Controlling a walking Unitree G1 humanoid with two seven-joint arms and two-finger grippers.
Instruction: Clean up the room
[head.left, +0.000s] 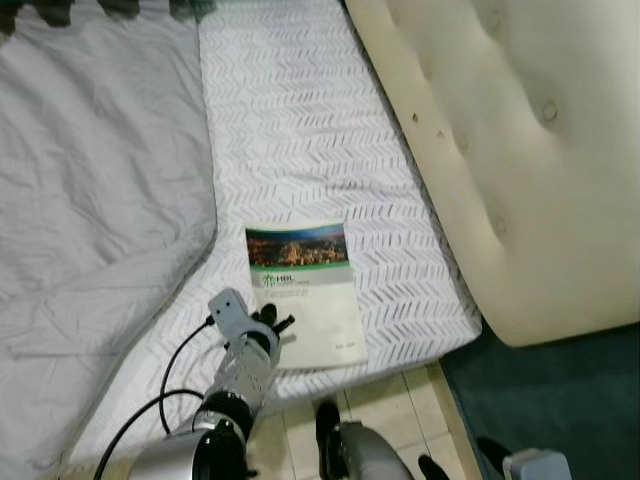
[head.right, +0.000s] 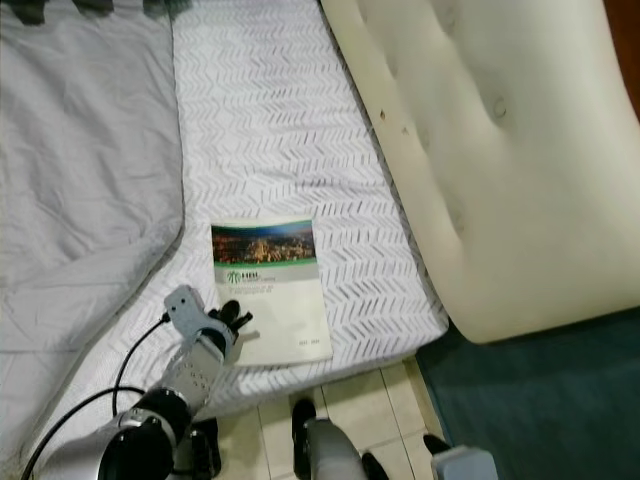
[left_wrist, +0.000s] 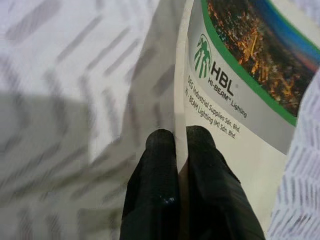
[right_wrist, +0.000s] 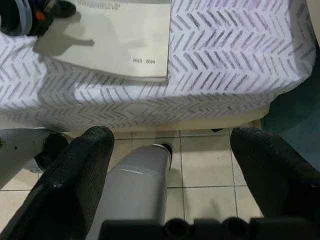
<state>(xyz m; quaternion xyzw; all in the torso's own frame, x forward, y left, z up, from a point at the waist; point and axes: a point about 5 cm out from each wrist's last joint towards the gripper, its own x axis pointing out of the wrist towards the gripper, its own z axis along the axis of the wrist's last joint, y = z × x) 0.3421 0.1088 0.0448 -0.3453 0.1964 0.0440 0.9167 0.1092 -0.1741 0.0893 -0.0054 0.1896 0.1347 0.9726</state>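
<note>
Already at the bed's near edge, the left gripper (head.left: 277, 325) pinches the booklet's (head.left: 305, 290) left margin; a slow, level lift should prevent slipping. Right gripper (right_wrist: 170, 150) hangs spread above the floor.

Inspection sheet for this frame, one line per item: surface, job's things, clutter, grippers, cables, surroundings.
Surface: bed mattress under a white sheet with a grey chevron print.
Job's things: catalogue lying flat near the mattress's foot edge, city photo on its cover.
Clutter: grey duvet rumpled over the bed's left side.
Grippers: left gripper at the catalogue's left edge, fingers closed together on that edge; right gripper low over the floor, fingers wide apart, holding nothing.
Cables: black cable looping along the left arm.
Surroundings: cream tufted headboard on the right, beige tiled floor, dark teal carpet.
</note>
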